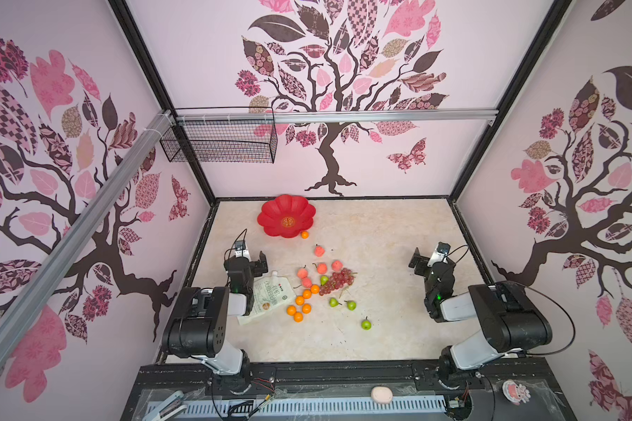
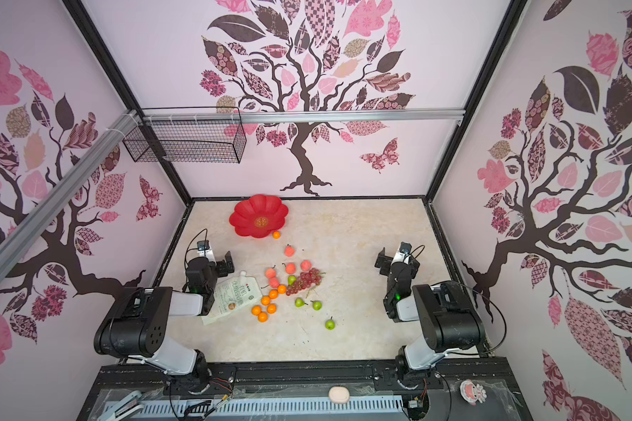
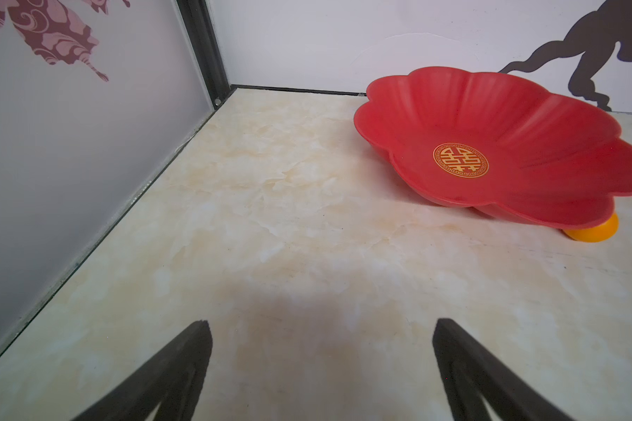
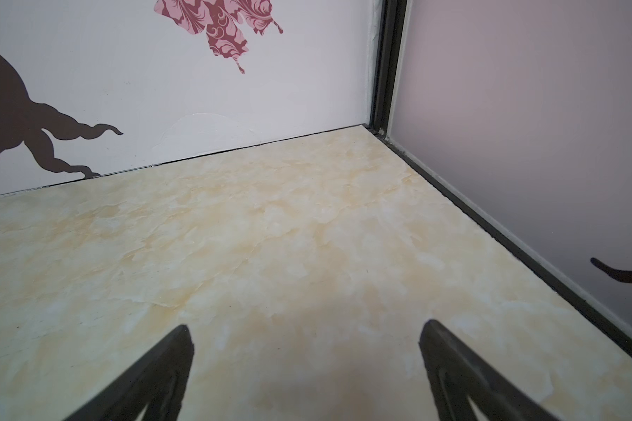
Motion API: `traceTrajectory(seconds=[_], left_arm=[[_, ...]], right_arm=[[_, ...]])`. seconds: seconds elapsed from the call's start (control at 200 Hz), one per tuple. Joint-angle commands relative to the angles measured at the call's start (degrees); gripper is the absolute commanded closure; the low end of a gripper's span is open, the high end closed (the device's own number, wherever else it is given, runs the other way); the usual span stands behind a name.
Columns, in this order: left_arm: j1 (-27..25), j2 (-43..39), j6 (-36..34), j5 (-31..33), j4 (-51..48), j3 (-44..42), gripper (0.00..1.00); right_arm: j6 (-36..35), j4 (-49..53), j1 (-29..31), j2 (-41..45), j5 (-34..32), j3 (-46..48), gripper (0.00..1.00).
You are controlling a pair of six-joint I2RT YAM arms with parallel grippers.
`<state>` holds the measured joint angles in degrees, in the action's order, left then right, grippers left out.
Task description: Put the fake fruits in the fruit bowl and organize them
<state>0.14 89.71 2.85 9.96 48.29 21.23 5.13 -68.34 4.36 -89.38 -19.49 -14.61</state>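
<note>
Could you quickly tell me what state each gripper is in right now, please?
Left gripper: open, holding nothing.
Right gripper: open, holding nothing.

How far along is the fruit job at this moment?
Done: nothing; the fruit bowl is empty. In hand: nothing; the left gripper and right gripper are both open and empty. Left: everything. The oranges, peaches, pears and grape bunch lie on the table, one stray orange tucked against the bowl's rim.

Bright even light, soft shadows, wide-angle edge distortion, wrist views slightly soft
</note>
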Motion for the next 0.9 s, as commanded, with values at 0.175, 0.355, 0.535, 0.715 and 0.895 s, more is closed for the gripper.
traceTrajectory(seconds=[0.175, 0.355, 0.535, 0.715, 0.895], left_arm=[[0.4, -0.5, 0.0, -0.5, 1.0, 0.9, 0.01], [0.4, -0.6, 0.1, -0.5, 1.0, 0.9, 0.02], [0.4, -0.6, 0.0, -0.5, 0.9, 1.0, 0.01], [0.4, -0.5, 0.0, -0.4, 1.0, 1.0, 0.01], [-1.1, -1.2, -0.2, 5.3, 3.2, -0.2, 0.02]], right_arm=[[0.0, -0.8, -0.1, -0.2, -0.2, -0.4, 0.00], [0.0, -0.8, -0.2, -0.2, 0.1, -0.4, 0.00], [0.0, -0.8, -0.2, -0.2, 0.1, -0.3, 0.00], [-0.1, -0.8, -0.2, -0.1, 0.4, -0.4, 0.00], [-0.3, -1.2, -0.2, 0.1, 1.0, -0.1, 0.00]])
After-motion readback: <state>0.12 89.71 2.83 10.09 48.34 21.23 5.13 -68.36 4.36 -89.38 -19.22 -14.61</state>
